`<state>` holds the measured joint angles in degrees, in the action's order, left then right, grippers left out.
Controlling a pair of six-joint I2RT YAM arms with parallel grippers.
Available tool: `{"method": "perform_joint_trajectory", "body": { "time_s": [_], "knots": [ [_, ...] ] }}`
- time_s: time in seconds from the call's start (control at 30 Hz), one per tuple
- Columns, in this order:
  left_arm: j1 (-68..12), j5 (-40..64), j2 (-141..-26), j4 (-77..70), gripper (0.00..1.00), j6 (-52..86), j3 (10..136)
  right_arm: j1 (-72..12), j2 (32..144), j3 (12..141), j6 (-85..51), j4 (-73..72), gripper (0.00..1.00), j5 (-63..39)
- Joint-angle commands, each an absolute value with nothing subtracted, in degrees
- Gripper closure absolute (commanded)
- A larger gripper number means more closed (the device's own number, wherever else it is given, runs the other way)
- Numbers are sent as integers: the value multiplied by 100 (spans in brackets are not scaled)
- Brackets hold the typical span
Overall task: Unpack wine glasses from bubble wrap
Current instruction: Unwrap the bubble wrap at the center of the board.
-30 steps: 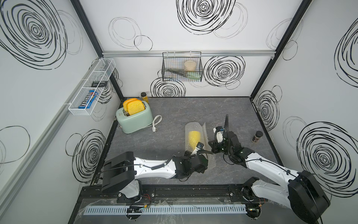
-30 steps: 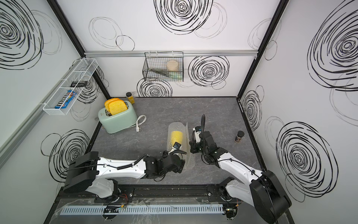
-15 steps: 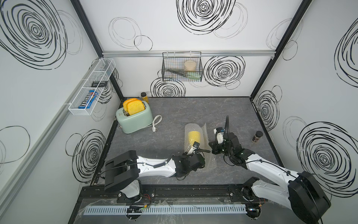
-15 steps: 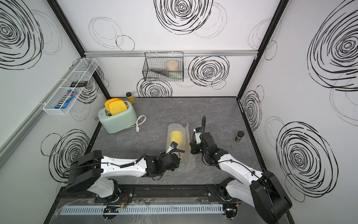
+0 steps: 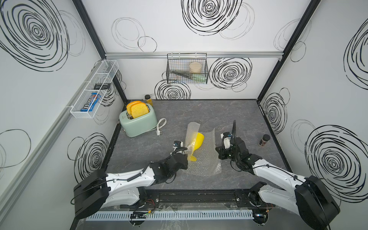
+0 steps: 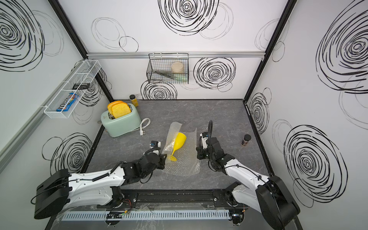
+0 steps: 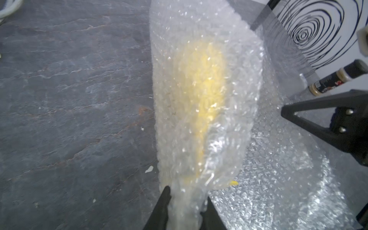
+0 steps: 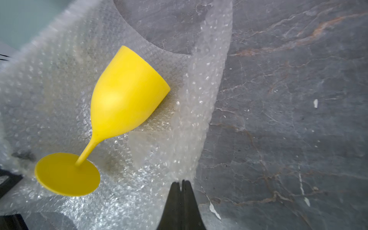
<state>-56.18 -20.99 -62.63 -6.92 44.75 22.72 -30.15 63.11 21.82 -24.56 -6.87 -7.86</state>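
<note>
Wine glass (image 8: 127, 89) on its side on bubble wrap (image 5: 207, 159), centre of bench (image 5: 199, 111) | left gripper (image 7: 187, 207) clamped on wrap fold; right gripper (image 8: 181, 184) pinched shut on wrap edge | likely light, stiff, slick: you take the stem.

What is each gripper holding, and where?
The left gripper pinches one edge of the bubble wrap; the right gripper, the opposite edge. Neither holds the goblet.

Found broad bare tabletop (image 5: 209, 111) open across the back and middle. Found the back-left corner taken by toaster (image 5: 138, 121), cord (image 5: 161, 126) and small bottle (image 5: 148, 99). Noted a spice jar (image 5: 264, 140) near the right wall. Saw front centre blocked by bubble wrap (image 5: 207, 161), goblet (image 5: 196, 142), left gripper (image 5: 186, 156) and right gripper (image 5: 218, 154). Saw a free lane between jar and right gripper.
</note>
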Motion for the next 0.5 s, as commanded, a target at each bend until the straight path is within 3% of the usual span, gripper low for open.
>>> {"method": "perform_joint_trajectory", "body": {
  "time_s": [0.0,0.23,0.37,0.47],
  "knots": [
    [-5382,-1639,-5828,-1455,73,4922,1885,-2940,6283,1976,-2589,-886,100,-644],
    [-4727,-822,-5181,-2275,72,5536,822,-2896,6346,1974,-2870,-782,99,-348],
    [-4327,-540,-4929,-2557,72,5879,361,-2892,6284,1845,-3176,-642,86,-390],
    [-4108,-376,-4877,-2585,71,5986,257,-2892,6099,1698,-3474,-540,67,-440]
  ]
}}
